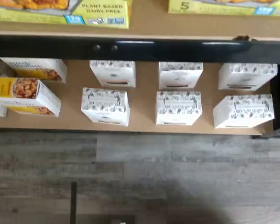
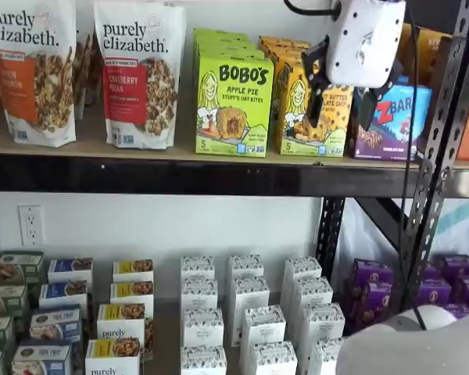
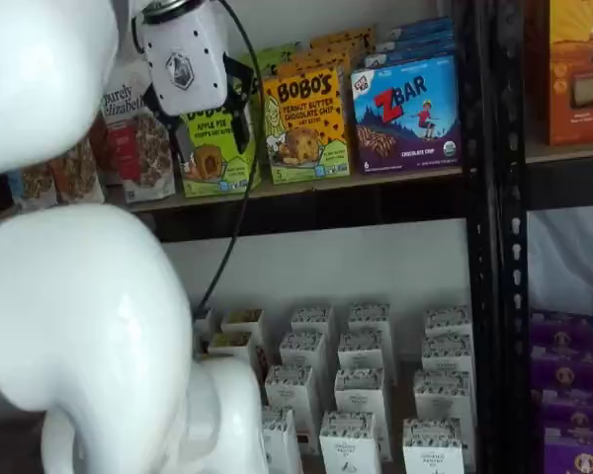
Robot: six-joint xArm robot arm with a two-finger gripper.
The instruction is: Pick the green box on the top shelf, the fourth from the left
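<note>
Shelf view shows the lime-green "BOBO'S APPLE PIE" carton upright on the tan wooden top shelf, while the white-bodied gripper's black fingers hang spread apart, holding nothing.

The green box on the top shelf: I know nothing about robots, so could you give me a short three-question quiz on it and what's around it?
1. True or false: the tool is closed on the green box.
2. On the top shelf, what stands between the green box and the blue-purple ZBar box? A: a granola bag. B: a yellow-orange Bobo's box. C: a small white box.
3. Fill in: the green box reads "APPLE ___".

Key:
1. False; a gap shows between the tool's fingers and they hold nothing.
2. B.
3. PIE.
</note>
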